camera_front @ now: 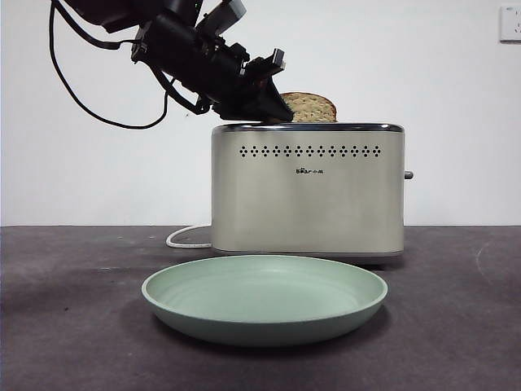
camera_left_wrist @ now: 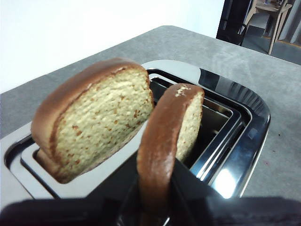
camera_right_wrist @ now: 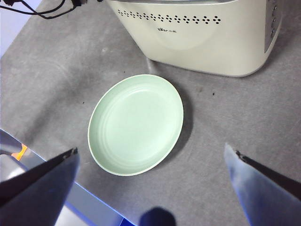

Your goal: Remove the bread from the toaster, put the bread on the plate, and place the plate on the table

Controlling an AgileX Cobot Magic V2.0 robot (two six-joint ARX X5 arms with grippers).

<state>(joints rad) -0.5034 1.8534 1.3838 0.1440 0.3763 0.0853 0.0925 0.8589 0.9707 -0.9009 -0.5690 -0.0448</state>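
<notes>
Reaching down onto the toaster [camera_front: 308, 189], we have the left tool [camera_left_wrist: 157, 197] closed around one bread [camera_left_wrist: 164, 141] slice to lift it out. Our right tool [camera_right_wrist: 150, 188] hangs spread wide above the plate [camera_right_wrist: 136, 123] on the surface [camera_front: 73, 326].

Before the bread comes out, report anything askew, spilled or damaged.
One oddity: the wide slice leans at a slant in the toaster slot rather than upright. The left gripper straddles the narrower slice. The plate sits level and bare. No spills or damage show.
</notes>
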